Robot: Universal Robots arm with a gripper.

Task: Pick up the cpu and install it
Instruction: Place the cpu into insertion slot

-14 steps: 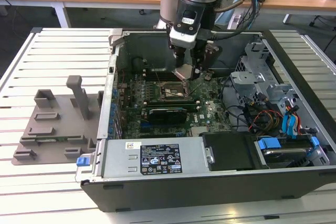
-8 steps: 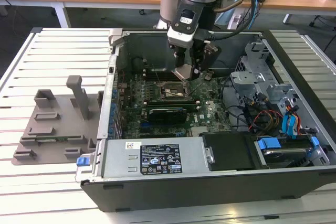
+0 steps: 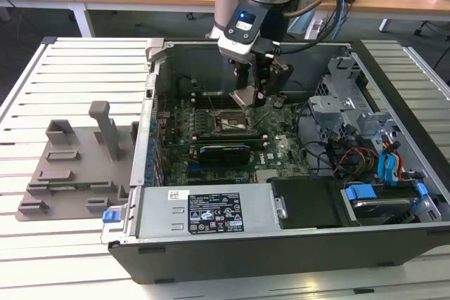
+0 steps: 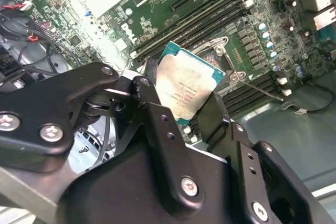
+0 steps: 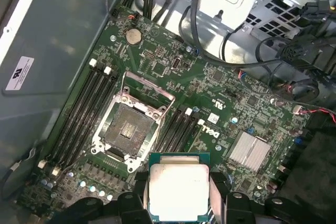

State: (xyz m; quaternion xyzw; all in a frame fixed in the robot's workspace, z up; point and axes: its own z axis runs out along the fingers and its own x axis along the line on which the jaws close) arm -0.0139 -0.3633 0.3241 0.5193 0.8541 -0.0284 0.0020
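The gripper (image 4: pixel 182 100) is clamping the cpu (image 5: pixel 176 191) by two opposite edges, its fingers (image 4: pixel 151 90) pressing in from either side. It is holding the chip in the air inside the open computer case (image 3: pixel 394 138), above the motherboard (image 5: pixel 220 103). The chip is hanging close to the bare socket (image 5: pixel 126 129) but not squarely over it. It is looking tilted in the exterior view, so a descent at that angle or rotation is risking bent socket pins. With so thin an edge grip, the chip is also liable to slip and drop onto the board or the memory slots (image 5: pixel 79 114) beside the socket.
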